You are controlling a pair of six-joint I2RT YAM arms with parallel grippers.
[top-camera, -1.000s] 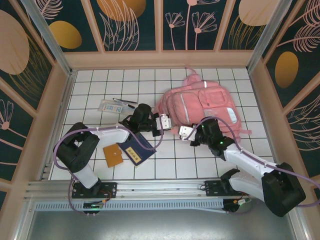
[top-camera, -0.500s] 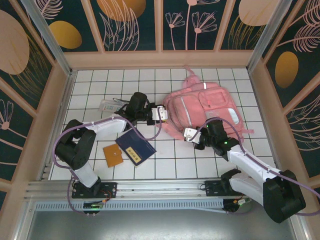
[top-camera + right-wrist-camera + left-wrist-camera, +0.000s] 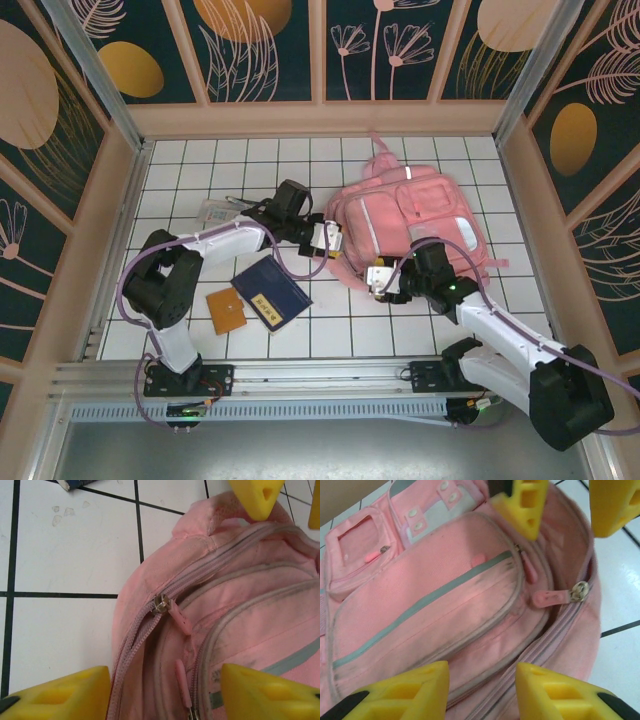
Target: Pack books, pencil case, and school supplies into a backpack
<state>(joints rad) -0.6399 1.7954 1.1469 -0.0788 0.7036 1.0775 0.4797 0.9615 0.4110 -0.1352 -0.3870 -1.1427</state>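
The pink backpack [image 3: 420, 215] lies flat right of centre, its main zip partly undone beside the metal zip slider [image 3: 161, 603], also visible as the zip slider [image 3: 580, 591]. My left gripper [image 3: 328, 240] hovers open at the backpack's left end, above the front pocket [image 3: 445, 605], holding nothing. My right gripper [image 3: 378, 278] is open just in front of that same end, over the zip [image 3: 145, 635]. The navy book [image 3: 270, 292] and orange notebook [image 3: 226, 311] lie front left. The clear pencil case [image 3: 217, 212] and loose pens [image 3: 245, 203] sit behind the left arm.
Raised wooden walls ring the white tiled floor [image 3: 350, 325]. The two grippers are close together, each one's yellow fingertips [image 3: 525, 505] showing in the other's wrist view. A corner of the navy book [image 3: 75, 484] lies near the right gripper.
Both grippers were shut a second ago and now stand open, off the backpack. The backpack has shifted a little to the right and lies flatter.
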